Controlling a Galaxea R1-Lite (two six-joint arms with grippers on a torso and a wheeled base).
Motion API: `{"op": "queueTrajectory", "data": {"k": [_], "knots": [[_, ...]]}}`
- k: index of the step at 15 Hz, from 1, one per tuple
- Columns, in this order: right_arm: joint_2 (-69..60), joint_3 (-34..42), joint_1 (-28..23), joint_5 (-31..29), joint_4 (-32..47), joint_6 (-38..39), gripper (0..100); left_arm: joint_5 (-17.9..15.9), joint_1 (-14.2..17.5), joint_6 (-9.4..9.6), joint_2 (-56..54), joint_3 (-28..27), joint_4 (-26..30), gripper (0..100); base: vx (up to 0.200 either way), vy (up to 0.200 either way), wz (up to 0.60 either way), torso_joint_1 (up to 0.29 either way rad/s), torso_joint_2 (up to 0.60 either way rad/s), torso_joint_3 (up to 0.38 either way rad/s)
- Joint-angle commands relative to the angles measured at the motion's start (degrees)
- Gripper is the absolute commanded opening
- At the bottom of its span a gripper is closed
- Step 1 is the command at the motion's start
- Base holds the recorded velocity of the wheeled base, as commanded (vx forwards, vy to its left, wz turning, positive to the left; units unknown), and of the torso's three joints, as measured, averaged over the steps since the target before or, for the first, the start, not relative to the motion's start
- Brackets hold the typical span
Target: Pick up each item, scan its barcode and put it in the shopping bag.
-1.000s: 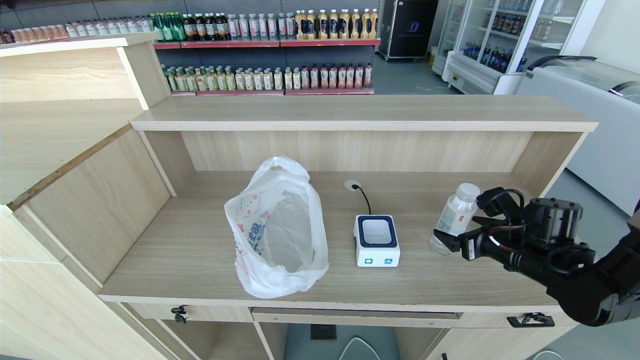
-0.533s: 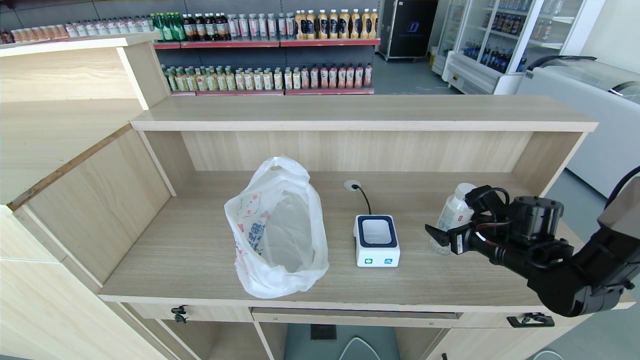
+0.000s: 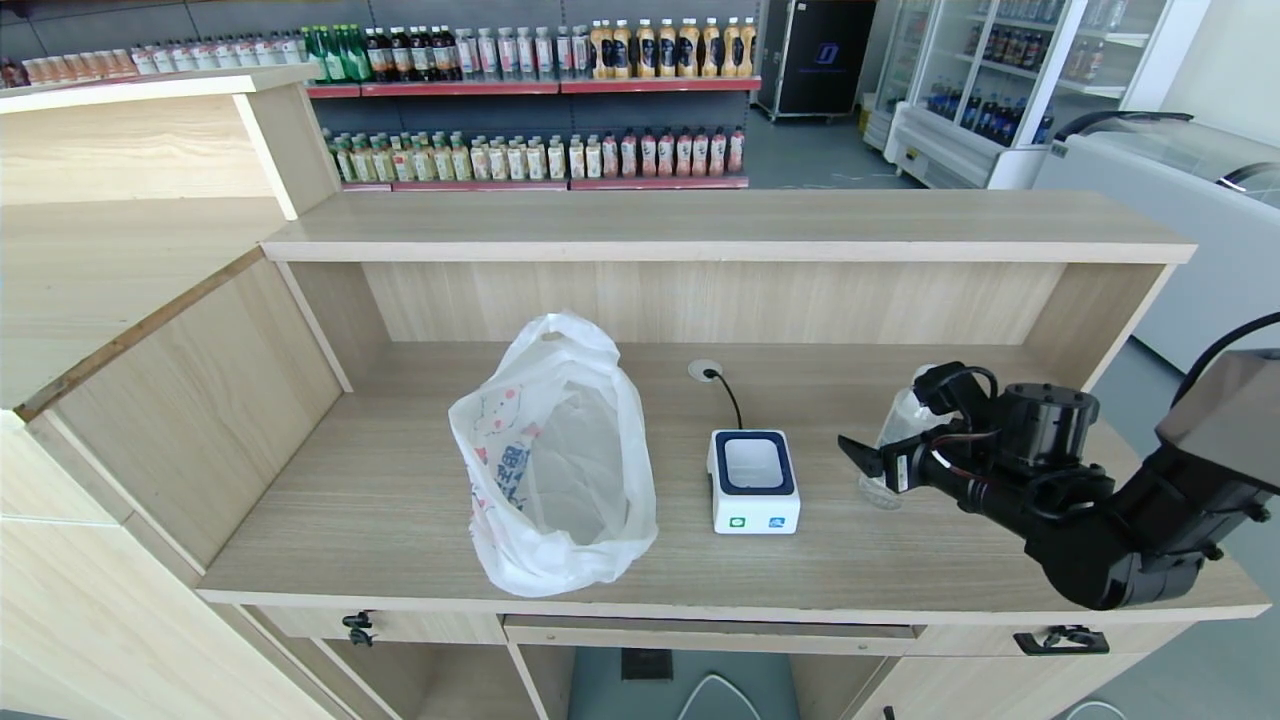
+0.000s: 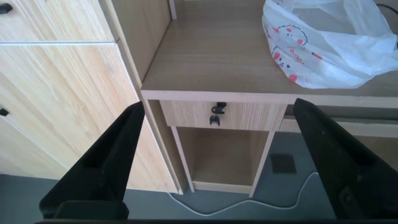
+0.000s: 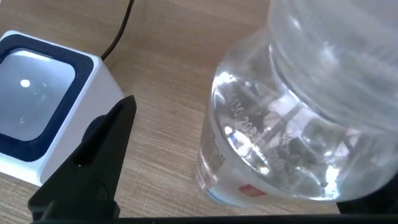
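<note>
– Pale wood tabletop (image 3: 400, 500), then. What sits at its left end?

– Off the front left corner hangs the left end effector (image 4: 217, 107), low down, its two dark fingers (image 4: 102, 168) spread wide with nothing between them. It faces the small black drawer handle (image 4: 216, 112) under the tabletop's edge.

– And on the top itself?

– A white plastic shopping bag (image 3: 555, 460) with red and blue print stands left of centre, its mouth open towards the front. Just to its right is the white scanner (image 3: 753, 480) with a dark blue frame round its window; a black cable runs from it back to a round hole (image 3: 706, 370) in the wood.

– Where is the item?

– The clear water bottle (image 3: 900, 420) stands upright on the tabletop, right of the scanner and apart from it.

– Is it gripped?

– No. The right end effector (image 3: 880, 455) is at the bottle, spread. One finger (image 5: 93, 168) stands just beside the bottle on the scanner side, with a strip of bare wood between them. The other finger is mostly hidden behind the bottle.
</note>
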Motion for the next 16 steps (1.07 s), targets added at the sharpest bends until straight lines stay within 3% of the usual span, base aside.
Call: {"op": "queueTrajectory", "data": {"k": [1,8,9,16], "knots": [[1.4,-1.4,0.0,0.0,0.0,0.0,100,0.0,0.0,-0.01,0.0,0.0,0.0,100,0.0,0.0,0.0,0.0,0.0,0.0],[4.5,-4.9,0.1,2.3,0.0,0.1,100,0.0,0.0,-0.01,0.0,0.0,0.0,100,0.0,0.0,0.0,0.0,0.0,0.0],[4.8,-5.0,0.0,2.7,0.0,0.1,0,0.0,0.0,-0.01,0.0,0.0,0.0,100,0.0,0.0,0.0,0.0,0.0,0.0],[6.0,-6.1,-0.2,2.9,-0.1,0.3,0,0.0,0.0,-0.01,0.0,0.0,0.0,100,0.0,0.0,0.0,0.0,0.0,0.0]]}}
